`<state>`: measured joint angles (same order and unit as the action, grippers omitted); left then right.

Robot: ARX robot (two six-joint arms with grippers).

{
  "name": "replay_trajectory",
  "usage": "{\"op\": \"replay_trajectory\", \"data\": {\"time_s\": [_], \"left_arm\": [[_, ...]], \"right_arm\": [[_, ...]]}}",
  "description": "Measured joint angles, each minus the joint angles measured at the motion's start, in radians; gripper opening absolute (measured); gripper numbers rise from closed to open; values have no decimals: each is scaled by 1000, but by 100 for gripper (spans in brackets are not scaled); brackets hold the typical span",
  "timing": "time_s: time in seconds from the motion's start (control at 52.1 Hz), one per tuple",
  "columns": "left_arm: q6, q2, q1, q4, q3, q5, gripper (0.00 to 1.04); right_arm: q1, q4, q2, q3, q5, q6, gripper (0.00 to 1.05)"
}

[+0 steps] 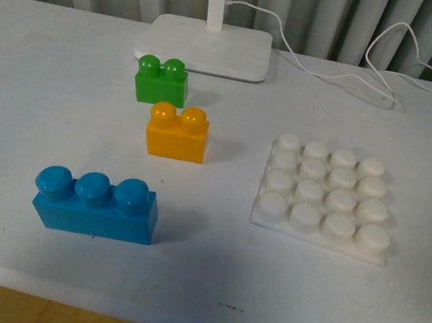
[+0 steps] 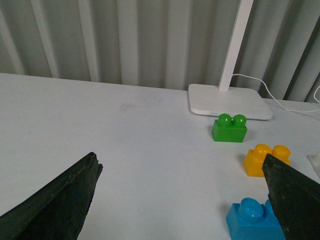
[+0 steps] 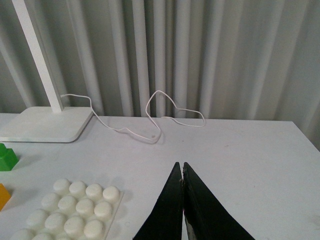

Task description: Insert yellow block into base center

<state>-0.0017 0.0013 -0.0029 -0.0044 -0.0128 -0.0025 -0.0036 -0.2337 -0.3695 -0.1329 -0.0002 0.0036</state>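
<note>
Nothing is gripped yet, so we judge the step in hand to be reaching for the small orange-yellow plastic brick with two round studs, the yellow block. It stands upright on the white desk, near the middle of the front view. Taking that block as the dial's centre in the front view:

- The green two-stud plastic brick sits near it at 11 o'clock.
- The longer blue three-stud plastic brick lies at 7 o'clock.
- The flat white square studded plate, the base, lies at 4 o'clock, with bare desk between it and the block. All its studs are free.

The left jaws stand wide apart and empty. Their black fingers frame the desk in the left wrist view, and one of them partly hides the yellow block there. The right jaws are pressed together on nothing, their fingers meeting at the tips above the desk beside the base.

We would use the left jaws, which are already spread. They should come down from above and close on the block's two long flat sides, below the studs. That approach must stay clear of the green brick at 11 o'clock. After a straight lift we would carry the block toward 4 o'clock and keep its long side parallel to the base's rows. Then we would centre it over the middle studs and press straight down. The base looks light and may slide, so the push should be vertical.
</note>
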Motion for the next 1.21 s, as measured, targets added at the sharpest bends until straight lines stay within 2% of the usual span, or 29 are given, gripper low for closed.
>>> {"op": "replay_trajectory", "data": {"time_s": [0.691, 0.787, 1.075, 1.132, 1.209], "left_arm": [[0, 0, 0, 0, 0, 0, 98], [0, 0, 0, 0, 0, 0, 98], [0, 0, 0, 0, 0, 0, 98], [0, 0, 0, 0, 0, 0, 98], [0, 0, 0, 0, 0, 0, 98]], "right_arm": [[0, 64, 190, 116, 0, 0, 1], [0, 225, 329, 127, -1, 0, 1], [0, 232, 365, 127, -1, 0, 1], [0, 232, 365, 127, 0, -2, 8], [0, 232, 365, 127, -1, -2, 26]]}}
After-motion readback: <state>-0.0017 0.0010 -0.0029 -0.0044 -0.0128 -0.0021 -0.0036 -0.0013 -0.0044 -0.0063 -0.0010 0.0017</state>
